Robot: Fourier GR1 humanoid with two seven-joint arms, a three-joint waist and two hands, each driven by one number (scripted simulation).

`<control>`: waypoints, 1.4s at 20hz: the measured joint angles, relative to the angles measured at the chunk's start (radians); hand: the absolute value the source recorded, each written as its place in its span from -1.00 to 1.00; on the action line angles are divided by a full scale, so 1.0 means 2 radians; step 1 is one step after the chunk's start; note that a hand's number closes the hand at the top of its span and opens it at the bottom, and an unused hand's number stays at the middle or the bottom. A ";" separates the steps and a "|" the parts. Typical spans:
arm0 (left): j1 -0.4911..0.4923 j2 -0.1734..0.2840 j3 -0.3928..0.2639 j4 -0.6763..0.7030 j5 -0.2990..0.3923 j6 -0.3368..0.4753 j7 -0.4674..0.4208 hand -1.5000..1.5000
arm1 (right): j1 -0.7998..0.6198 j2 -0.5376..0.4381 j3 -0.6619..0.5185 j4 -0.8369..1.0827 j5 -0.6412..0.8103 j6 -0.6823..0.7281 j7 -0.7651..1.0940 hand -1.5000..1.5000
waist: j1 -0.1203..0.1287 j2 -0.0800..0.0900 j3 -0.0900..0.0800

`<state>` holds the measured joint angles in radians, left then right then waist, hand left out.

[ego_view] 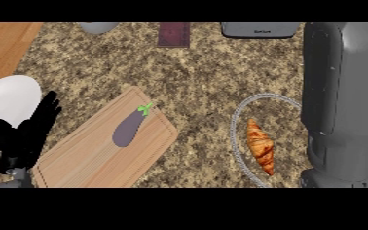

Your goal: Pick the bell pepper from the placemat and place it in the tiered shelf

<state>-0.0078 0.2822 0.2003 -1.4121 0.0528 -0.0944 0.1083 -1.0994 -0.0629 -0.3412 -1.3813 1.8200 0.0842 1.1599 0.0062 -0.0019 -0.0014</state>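
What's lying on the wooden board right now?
A purple eggplant with a green stem lies on the light wooden cutting board. The black left hand is just beside the board's left edge. No bell pepper shows.

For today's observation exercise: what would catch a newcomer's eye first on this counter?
Probably the purple eggplant lying on the wooden cutting board at lower left. Next, the golden croissant on a grey-rimmed placemat at right, beside a large grey forearm. The black left hand rests open at the left edge.

Left hand (32, 129) at left edge, fingers straight and raised, right forearm (334, 102) extended
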 measured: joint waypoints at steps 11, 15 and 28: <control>0.013 -0.003 0.004 -0.005 0.001 -0.004 -0.009 0.00 | -0.057 -0.058 -0.073 0.032 0.041 0.070 -0.039 1.00 | 0.000 0.000 0.000; 0.008 -0.001 0.005 -0.004 -0.001 -0.004 -0.006 0.00 | -0.055 -0.086 -0.096 0.045 0.048 0.079 -0.051 1.00 | -0.001 0.001 0.000; 0.011 -0.010 0.003 -0.004 -0.007 -0.005 -0.013 0.00 | 0.000 -0.149 -0.152 0.084 0.017 0.041 -0.069 1.00 | 0.001 0.001 0.001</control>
<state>0.0144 0.2627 0.2068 -1.4191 0.0382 -0.1044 0.0824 -1.0985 -0.3606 -0.6443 -1.2137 1.8545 0.1652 1.0219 0.0076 0.0011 -0.0001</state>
